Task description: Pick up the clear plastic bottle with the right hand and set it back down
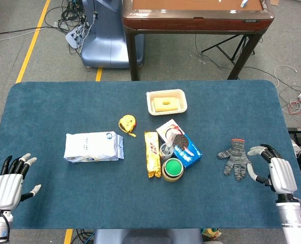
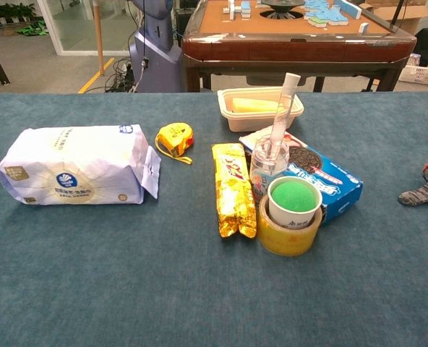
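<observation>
The clear plastic bottle (image 2: 269,160) stands upright mid-frame on the worktop (image 1: 49,101), crowded by the tape roll (image 2: 289,224), gold snack bar (image 2: 233,188) and blue cookie box (image 2: 322,177), so I'd judge a tight reach. The right hand (image 1: 275,170), lower right, rests empty with fingers apart beside a grey glove (image 1: 235,157); the left hand (image 1: 10,182), lower left, is likewise spread and idle.

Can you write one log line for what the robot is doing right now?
stage: before grasp | clear plastic bottle: upright, untouched | right robot hand: open, beside knit glove | left robot hand: open
</observation>
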`<act>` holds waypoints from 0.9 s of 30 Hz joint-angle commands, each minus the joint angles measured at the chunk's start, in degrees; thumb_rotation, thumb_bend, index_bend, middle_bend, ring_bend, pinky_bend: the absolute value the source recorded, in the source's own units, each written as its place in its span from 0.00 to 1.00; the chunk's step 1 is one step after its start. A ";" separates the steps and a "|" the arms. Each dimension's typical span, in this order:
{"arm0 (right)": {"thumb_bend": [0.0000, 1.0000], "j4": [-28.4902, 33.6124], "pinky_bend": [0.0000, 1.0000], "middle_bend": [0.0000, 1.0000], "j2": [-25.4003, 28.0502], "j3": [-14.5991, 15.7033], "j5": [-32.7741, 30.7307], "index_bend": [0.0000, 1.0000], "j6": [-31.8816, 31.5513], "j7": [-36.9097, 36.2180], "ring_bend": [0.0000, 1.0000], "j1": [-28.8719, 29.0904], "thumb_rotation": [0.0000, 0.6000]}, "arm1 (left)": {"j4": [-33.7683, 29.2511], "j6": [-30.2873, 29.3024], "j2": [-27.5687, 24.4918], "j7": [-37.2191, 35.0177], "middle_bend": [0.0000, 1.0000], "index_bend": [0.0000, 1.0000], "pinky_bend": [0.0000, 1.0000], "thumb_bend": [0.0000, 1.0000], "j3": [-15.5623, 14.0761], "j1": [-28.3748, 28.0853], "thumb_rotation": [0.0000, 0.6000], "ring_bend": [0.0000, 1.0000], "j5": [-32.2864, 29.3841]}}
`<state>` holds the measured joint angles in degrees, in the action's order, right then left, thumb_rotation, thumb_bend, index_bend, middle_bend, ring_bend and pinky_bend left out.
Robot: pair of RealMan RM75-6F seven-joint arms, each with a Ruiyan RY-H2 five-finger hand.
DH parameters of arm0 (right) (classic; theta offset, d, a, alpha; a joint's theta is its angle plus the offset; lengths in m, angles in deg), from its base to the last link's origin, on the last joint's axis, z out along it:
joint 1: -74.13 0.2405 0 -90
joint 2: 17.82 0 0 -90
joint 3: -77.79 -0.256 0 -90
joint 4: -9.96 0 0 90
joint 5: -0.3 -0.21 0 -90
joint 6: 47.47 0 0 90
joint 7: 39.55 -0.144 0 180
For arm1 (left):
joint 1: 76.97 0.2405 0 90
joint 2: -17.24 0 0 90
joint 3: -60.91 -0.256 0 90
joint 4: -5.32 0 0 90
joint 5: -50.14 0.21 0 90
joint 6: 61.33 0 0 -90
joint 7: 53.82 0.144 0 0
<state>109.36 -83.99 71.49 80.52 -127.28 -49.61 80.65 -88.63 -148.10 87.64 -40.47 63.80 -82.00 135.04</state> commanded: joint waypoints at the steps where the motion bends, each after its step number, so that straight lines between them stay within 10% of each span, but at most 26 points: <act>1: 0.48 0.13 0.23 0.33 0.04 0.17 0.14 0.41 0.46 0.13 0.18 0.21 1.00 | 0.07 0.01 0.02 -0.09 0.12 0.20 0.00 0.20 0.01 -0.01 1.00 0.12 0.01; 27: 0.47 2.34 0.23 0.30 -4.41 -6.33 -8.47 0.41 17.59 6.33 0.13 15.11 1.00 | 0.30 -1.28 -0.44 -1.21 0.12 0.20 0.00 0.20 -0.40 1.06 1.00 0.12 0.50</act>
<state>112.03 -87.49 66.15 73.29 -110.84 -44.34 94.53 -88.32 -149.38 87.21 -41.69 63.41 -80.94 135.54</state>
